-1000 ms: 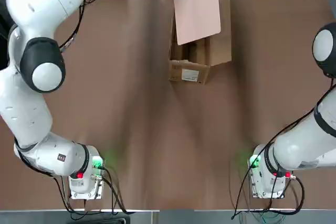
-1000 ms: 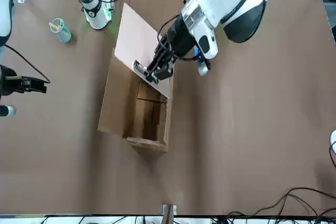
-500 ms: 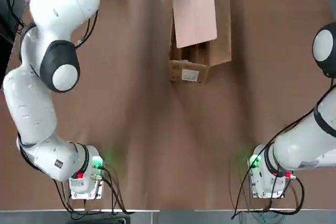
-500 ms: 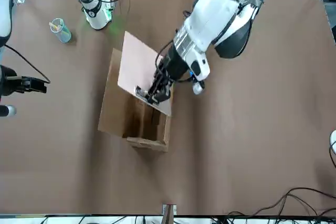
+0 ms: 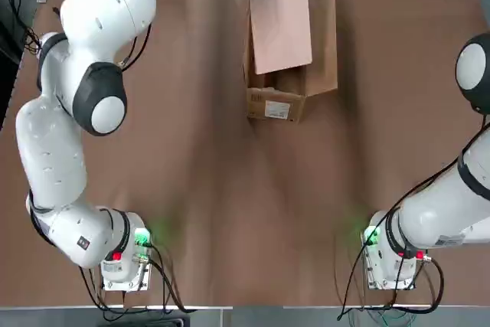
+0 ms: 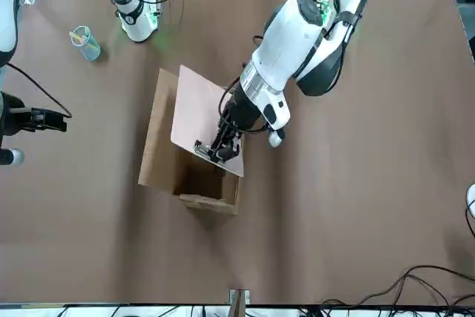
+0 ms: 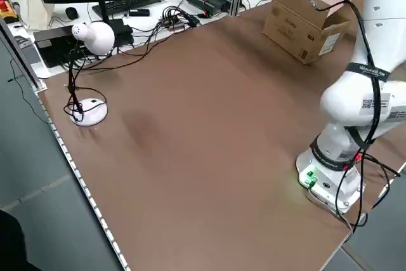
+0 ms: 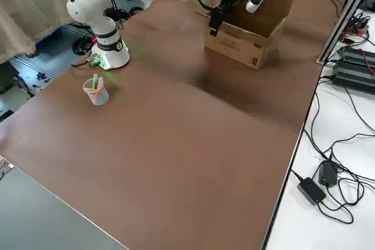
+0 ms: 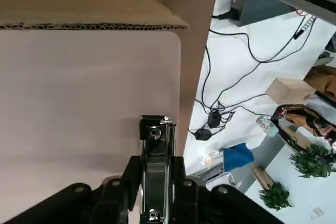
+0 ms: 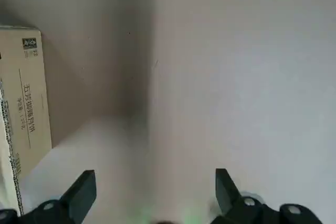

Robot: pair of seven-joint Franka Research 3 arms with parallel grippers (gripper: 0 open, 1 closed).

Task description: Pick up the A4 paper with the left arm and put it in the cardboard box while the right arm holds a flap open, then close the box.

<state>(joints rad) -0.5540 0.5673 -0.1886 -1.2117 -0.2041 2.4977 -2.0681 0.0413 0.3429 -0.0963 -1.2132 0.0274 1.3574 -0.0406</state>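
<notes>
Top view: the A4 paper (image 5: 279,17) is over the open cardboard box (image 5: 277,105) on the brown surface (image 5: 207,189). Front view: left pincer (image 6: 215,152) has the sheet by its edge, tilted above the box. Left wrist view: yep, it's clamped shut on the sheet. Right wrist view: right pincer (image 10: 156,195) is wide open, nothing in it, box off to one side.

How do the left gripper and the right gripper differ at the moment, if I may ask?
The left gripper is closed on the pinkish sheet, while the right gripper is open and empty. The left one is over the cardboard box; the right one is off beside it. Both are black, two-finger grippers.
</notes>
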